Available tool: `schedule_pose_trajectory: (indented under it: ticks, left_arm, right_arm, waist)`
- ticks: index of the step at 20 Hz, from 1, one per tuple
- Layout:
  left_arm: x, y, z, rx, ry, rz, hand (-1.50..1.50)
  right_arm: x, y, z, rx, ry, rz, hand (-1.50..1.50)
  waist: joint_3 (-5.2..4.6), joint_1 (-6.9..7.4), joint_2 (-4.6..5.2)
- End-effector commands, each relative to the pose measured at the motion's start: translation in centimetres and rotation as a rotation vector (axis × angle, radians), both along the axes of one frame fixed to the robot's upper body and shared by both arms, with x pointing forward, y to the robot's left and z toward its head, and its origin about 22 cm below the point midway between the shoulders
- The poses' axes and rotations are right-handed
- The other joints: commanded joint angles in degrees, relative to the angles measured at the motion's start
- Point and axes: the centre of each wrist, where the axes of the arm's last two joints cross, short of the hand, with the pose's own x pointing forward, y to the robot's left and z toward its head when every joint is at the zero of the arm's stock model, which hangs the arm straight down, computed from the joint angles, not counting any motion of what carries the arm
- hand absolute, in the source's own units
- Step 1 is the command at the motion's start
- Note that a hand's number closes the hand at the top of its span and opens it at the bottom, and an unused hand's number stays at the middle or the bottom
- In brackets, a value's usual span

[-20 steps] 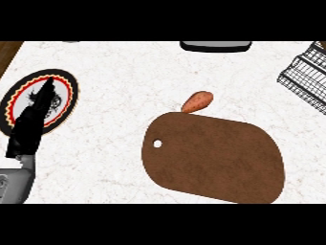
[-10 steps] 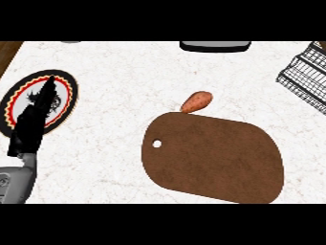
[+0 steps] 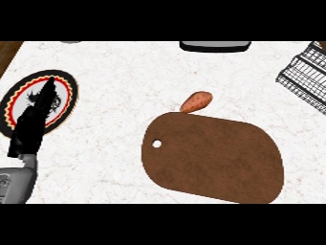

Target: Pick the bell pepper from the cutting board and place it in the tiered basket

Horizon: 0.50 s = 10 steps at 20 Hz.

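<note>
**A:** Where's the bell pepper point(image 3: 196, 102)?

**B:** Just above centre of the frame, an orange-red piece lying at the top edge of the brown cutting board point(image 3: 215, 158), just beyond it on the white counter point(image 3: 123, 72). Nobody's touching it.

**A:** And the hands?

**B:** Only the left hand point(image 3: 35, 122) shows, at the lower left, fingers straight and together, holding nothing, stretched over the patterned plate point(image 3: 65, 83). It's well apart from the pepper. The right hand isn't in view.

**A:** So, progress?

**B:** None yet, I'd say. The pick hasn't begun, and the tiered basket point(image 3: 313, 79) at the right edge waits without the pepper. Reach, grasp, carry and place all remain.
</note>
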Motion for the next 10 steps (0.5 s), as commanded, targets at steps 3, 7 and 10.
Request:
schedule_pose_trajectory:
  ticks: [3,7,10]
  left_arm:
    - [0.2,0.0,0.5,0.002,0.003,0.003,0.00]
    - [-0.5,-0.2,0.3,-0.008,0.001,0.000,0.00]
    - [-0.8,0.0,-1.8,0.000,0.014,0.013,0.00]
  right_arm:
    - [-0.6,0.0,-2.4,0.034,-0.181,-0.009,-1.50]
    - [-0.7,0.0,-1.3,0.005,-0.313,-0.030,-1.50]
    - [-1.5,-1.2,1.3,-0.048,-0.404,-0.035,-1.50]
  waist:
    - [-0.02,-0.46,-0.18]
    - [-0.04,-0.32,-0.21]
    - [-0.11,-1.36,-0.47]
